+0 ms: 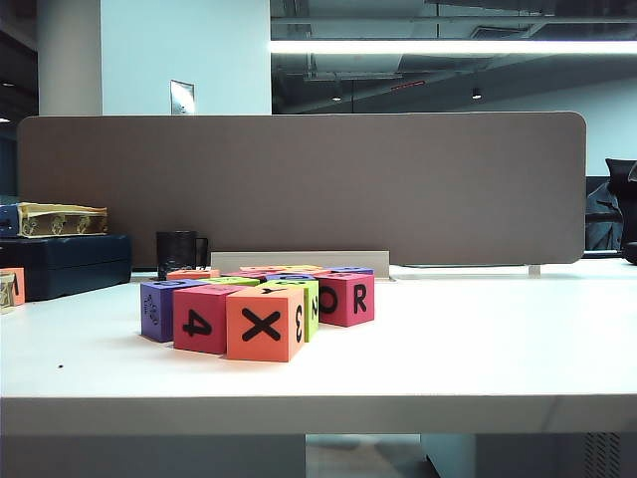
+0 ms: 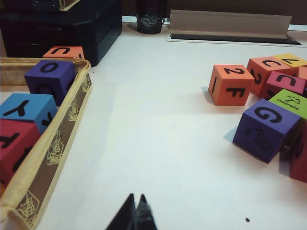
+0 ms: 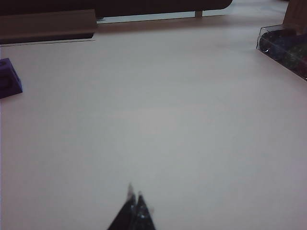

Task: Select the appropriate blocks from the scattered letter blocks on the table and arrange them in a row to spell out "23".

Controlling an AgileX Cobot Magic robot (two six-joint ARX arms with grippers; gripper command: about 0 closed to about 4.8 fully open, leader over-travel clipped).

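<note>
- Both claws pinched tight and empty: left claw [image 2: 135,211] and right claw [image 3: 134,211] each hover low over bare table [image 1: 478,349], well apart from the letter blocks [image 1: 261,309].
- Orange "2" block [image 2: 230,85] sits at the pile's far side.
- Blocks are jammed together, so a grab could easily shove neighbours or pick the wrong face.

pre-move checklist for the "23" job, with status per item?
1. Left pincer empty, shut, above bare table: ok.
2. Right pincer empty, tips together: ok.
3. A 2 found: orange block shows 2 on top, free side facing the open table: ok.
4. A 3 found: orange X block carries what looks like a 3 on its side face: cannot tell for sure.
5. Open table before the pile for the row: ok.
</note>
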